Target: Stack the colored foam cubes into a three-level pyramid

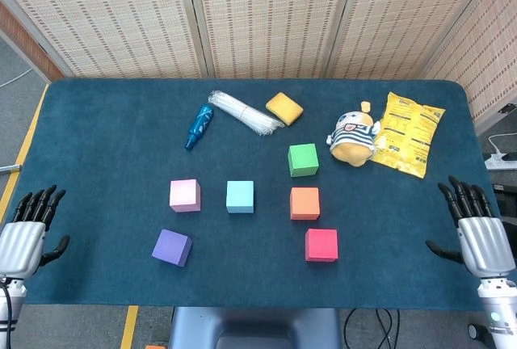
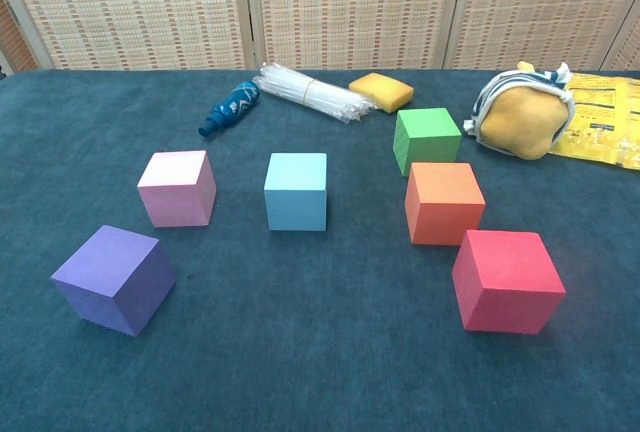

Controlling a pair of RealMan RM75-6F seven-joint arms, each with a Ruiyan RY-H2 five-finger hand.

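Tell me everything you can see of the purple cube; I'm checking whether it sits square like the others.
The purple cube is a plain, matte block that looks like foam, with no markings and crisp edges. It rests flat on the dark blue table cover, turned at an angle so one corner points toward the robot in the chest view, unlike the pink cube behind it, which sits square. It lies at the front left of the group, nearest the left hand. Nothing touches it but the cover.
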